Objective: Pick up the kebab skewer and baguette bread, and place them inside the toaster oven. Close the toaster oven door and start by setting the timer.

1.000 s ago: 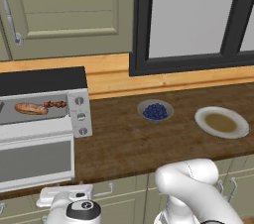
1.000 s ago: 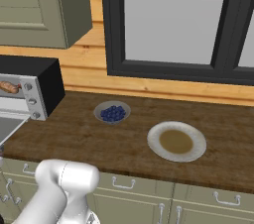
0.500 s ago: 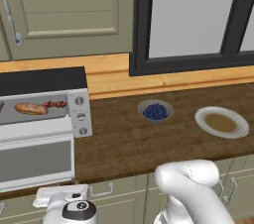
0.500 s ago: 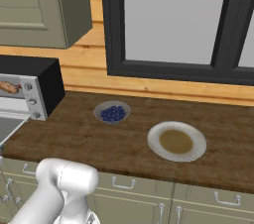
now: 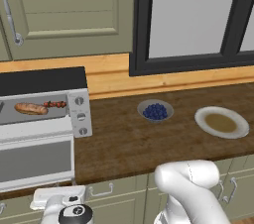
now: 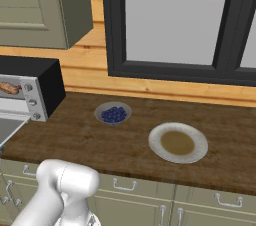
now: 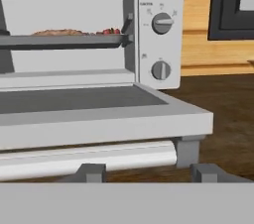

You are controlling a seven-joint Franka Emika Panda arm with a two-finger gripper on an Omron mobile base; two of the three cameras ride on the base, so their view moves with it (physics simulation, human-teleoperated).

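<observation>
Left base view – toaster oven (image 5: pixel 44 114): seen at the left end of the worktop (image 5: pixel 149 139), its black top up and three round knobs in a column on its right side.
Left base view – toaster oven door (image 5: pixel 37 161): dropped open, its glass panel laid out towards the front edge of the worktop.
Left base view – baguette bread (image 5: pixel 31 108): lying on the rack inside the oven.
Left base view – kebab skewer (image 5: pixel 55 104): placed just to the right of the baguette, on the same rack.
Left base view – bowl of blueberries (image 5: pixel 155 111): set mid-worktop, with a plate (image 5: pixel 222 122) well apart to its right.
Right base view – toaster oven (image 6: pixel 30 95): caught at the left edge, an end of the baguette bread (image 6: pixel 7 88) visible inside.
Right base view – bowl of blueberries (image 6: pixel 114 114) and plate (image 6: pixel 178 143): both resting on the worktop (image 6: pixel 75 135).
Hand view – door handle (image 7: pixel 89 158): a silver bar across the near edge of the open door, viewed close and low.
Hand view – pincer (image 7: pixel 149 172): two dark tips are seen just below the handle bar; it is open, the tips wide apart.
Hand view – rack (image 7: pixel 64 41): the baguette and skewer are seen edge-on upon it.
</observation>
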